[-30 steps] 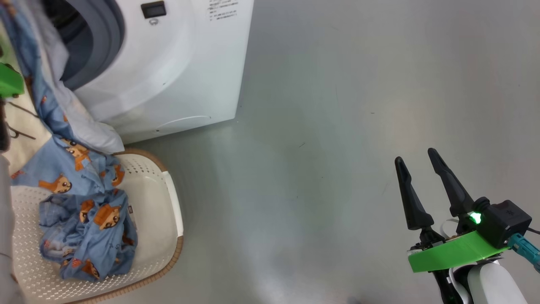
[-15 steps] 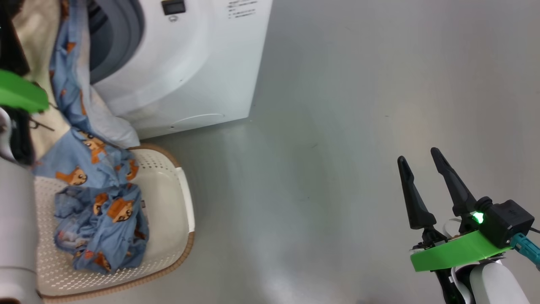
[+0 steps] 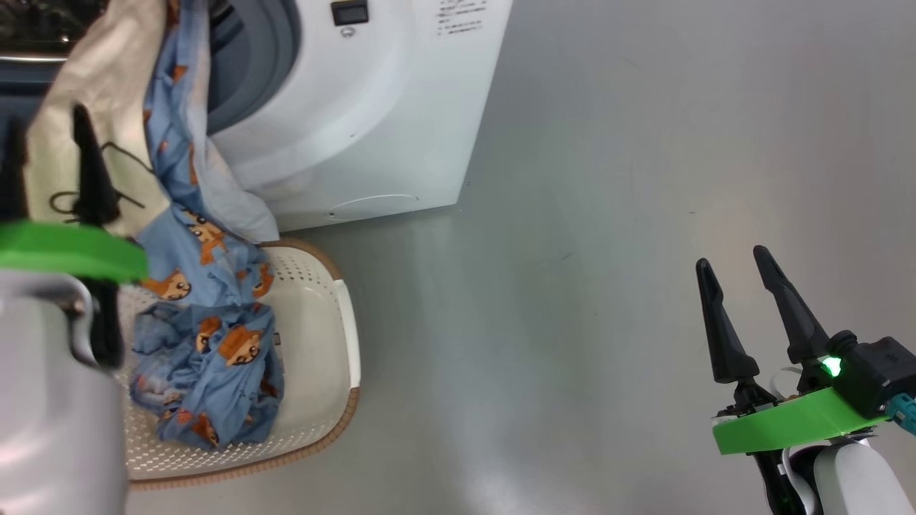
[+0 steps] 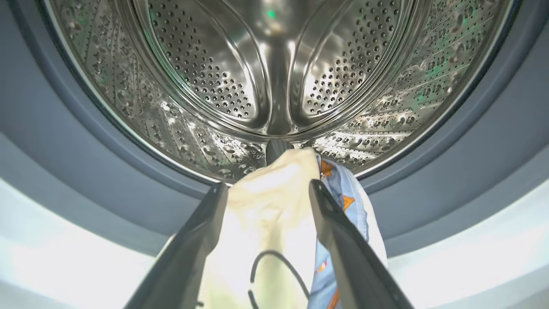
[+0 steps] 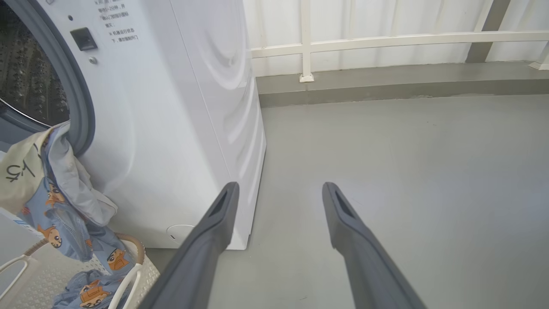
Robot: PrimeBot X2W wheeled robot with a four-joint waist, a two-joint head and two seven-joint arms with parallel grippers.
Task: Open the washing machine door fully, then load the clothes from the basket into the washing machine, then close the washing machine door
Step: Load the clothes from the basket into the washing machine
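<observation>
The washing machine [image 3: 372,107] stands with its opening uncovered; its door is out of view. A cream-beige cloth [image 3: 107,93] and a blue printed garment [image 3: 179,143] of the clothes hang from the drum's lip down to the basket [image 3: 315,336]. More blue clothes [image 3: 215,372] lie crumpled in the basket. My left gripper [image 3: 46,121] is open in front of the opening. In the left wrist view the cream cloth [image 4: 266,214] lies between its spread fingers [image 4: 206,231], with the steel drum [image 4: 274,86] ahead. My right gripper [image 3: 731,257] is open over bare floor.
Grey floor [image 3: 608,214] stretches to the right of the machine and basket. In the right wrist view a raised kerb with a white railing [image 5: 386,40] runs behind the machine, and the basket's white handle [image 5: 124,283] shows at the lower left.
The head camera has shifted, sliding the whole picture rightward. My left gripper has drawn back from the opening toward me, its jaws apart. The right arm has not moved.
</observation>
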